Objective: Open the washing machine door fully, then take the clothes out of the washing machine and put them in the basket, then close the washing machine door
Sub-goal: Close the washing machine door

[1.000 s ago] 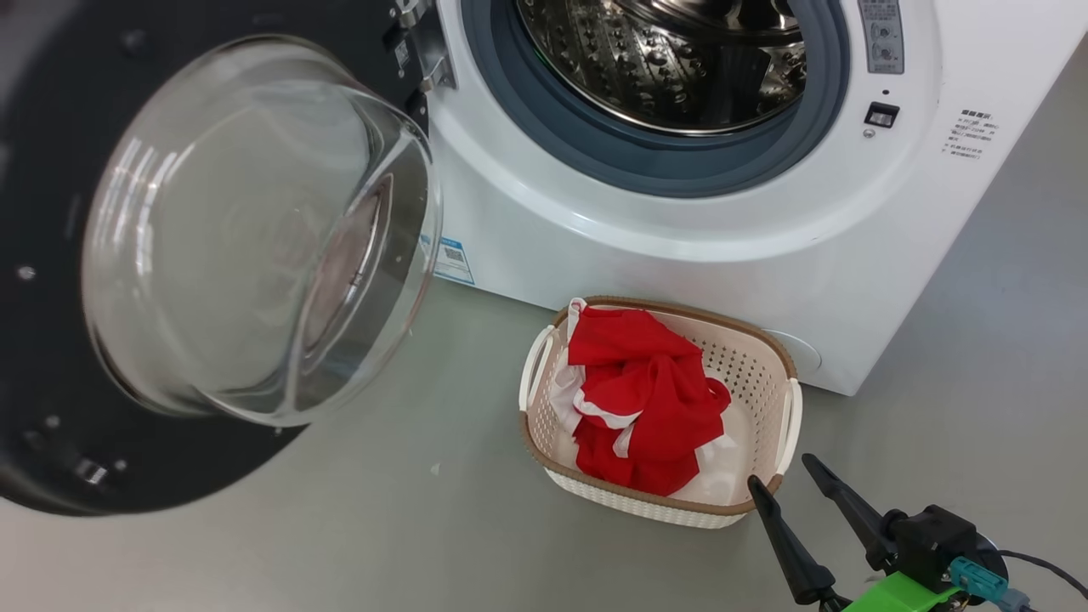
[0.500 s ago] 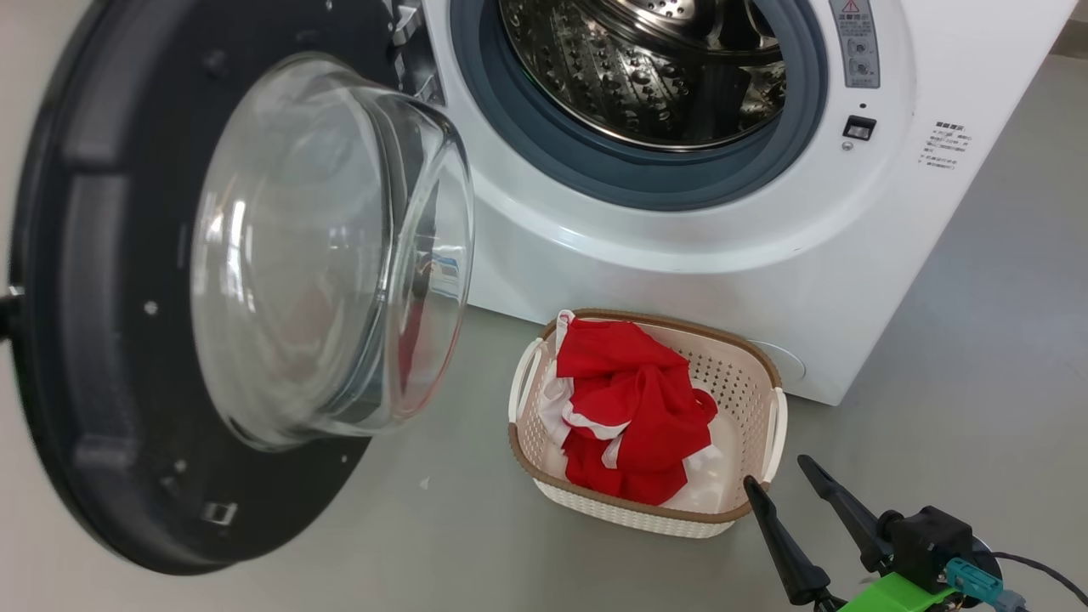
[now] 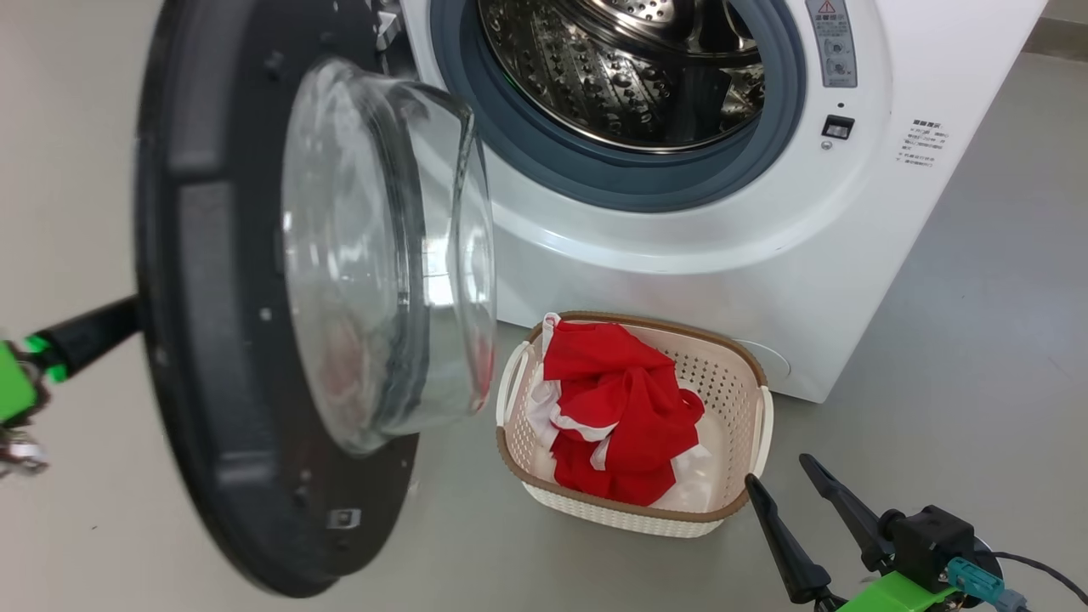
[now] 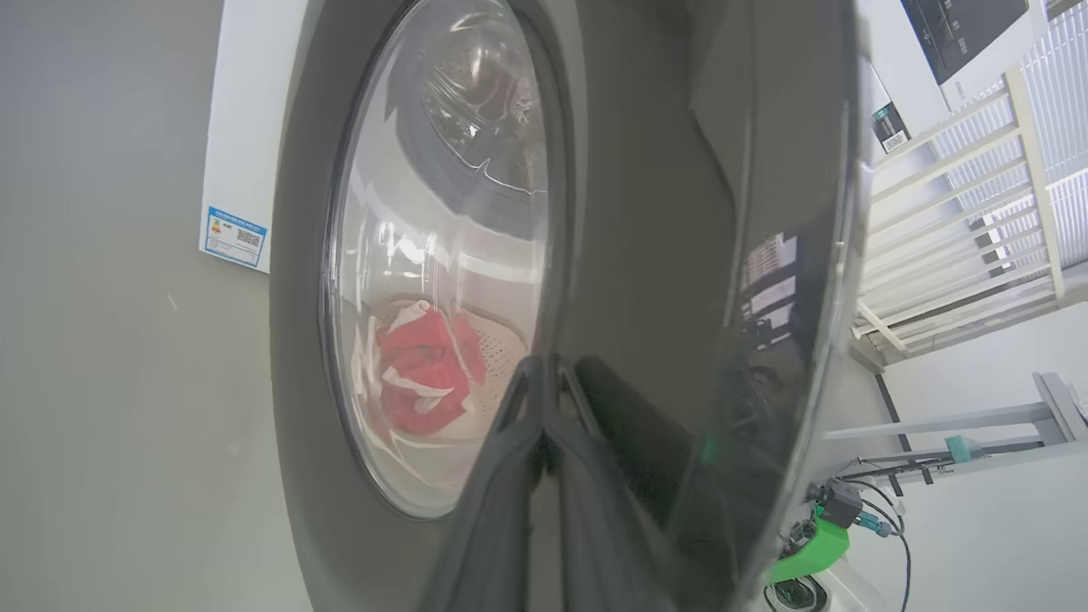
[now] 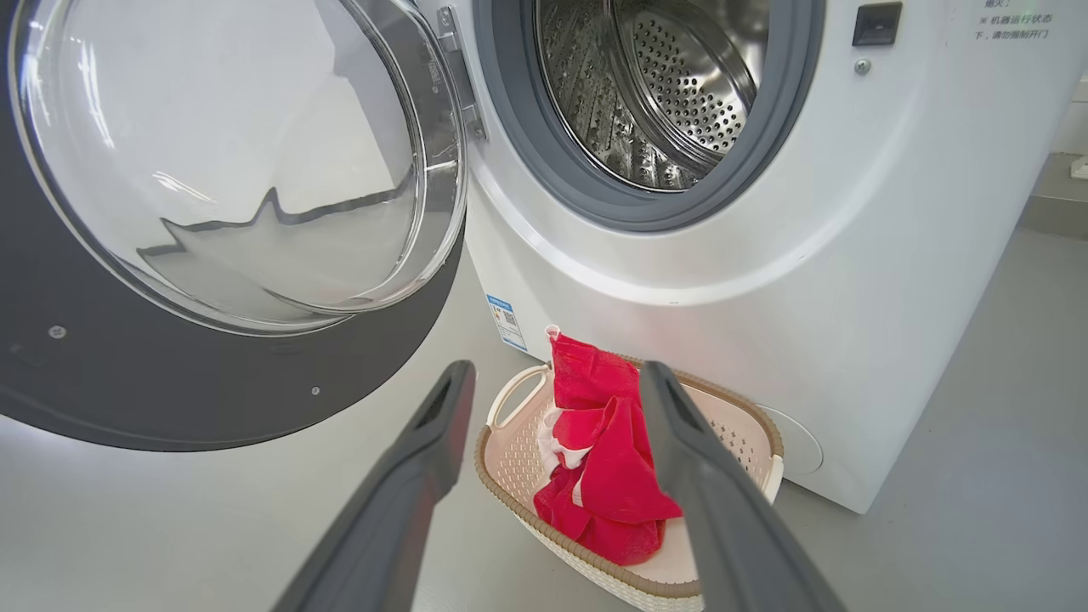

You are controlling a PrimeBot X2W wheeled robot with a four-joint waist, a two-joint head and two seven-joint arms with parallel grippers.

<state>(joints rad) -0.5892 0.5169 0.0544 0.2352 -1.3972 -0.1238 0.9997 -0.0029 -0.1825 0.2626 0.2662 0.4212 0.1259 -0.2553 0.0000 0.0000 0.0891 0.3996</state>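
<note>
Left hand (image 4: 544, 376) closed, right hand (image 3: 779, 473) spread open.

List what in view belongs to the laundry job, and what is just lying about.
Job:
washer
door
clothes, in the basket
left pincer, shut, at the door's outside
right pincer, open, beside the basket

Lying about:
white frame
dark panel
</note>
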